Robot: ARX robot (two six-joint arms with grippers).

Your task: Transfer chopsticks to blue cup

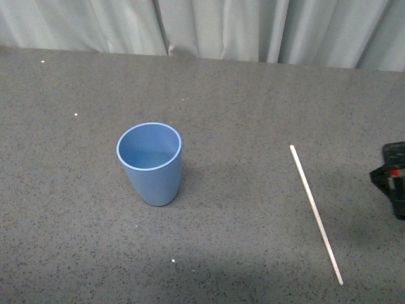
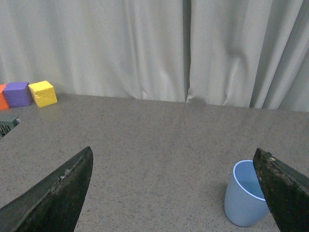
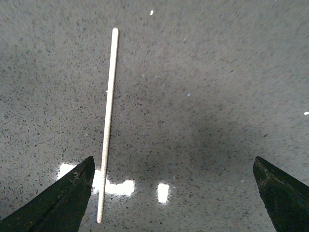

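Note:
The blue cup (image 1: 150, 163) stands upright and empty on the grey speckled table, left of the middle. The chopstick (image 1: 316, 213) lies flat on the table to the right, running from far to near. My right gripper (image 1: 393, 178) shows only as a dark part at the right edge, beside the chopstick. In the right wrist view the chopstick (image 3: 107, 123) lies on the table below the open, empty right gripper (image 3: 174, 193), close to one fingertip (image 3: 67, 198). My left gripper (image 2: 176, 193) is open and empty; the cup (image 2: 245, 194) stands well beyond one fingertip (image 2: 285, 193), on the table below.
A grey curtain (image 1: 209, 28) hangs along the table's far edge. In the left wrist view, yellow (image 2: 42, 93), purple (image 2: 18, 93) and orange (image 2: 2, 96) blocks sit at the far side by the curtain, with a dark object (image 2: 7, 123) near them.

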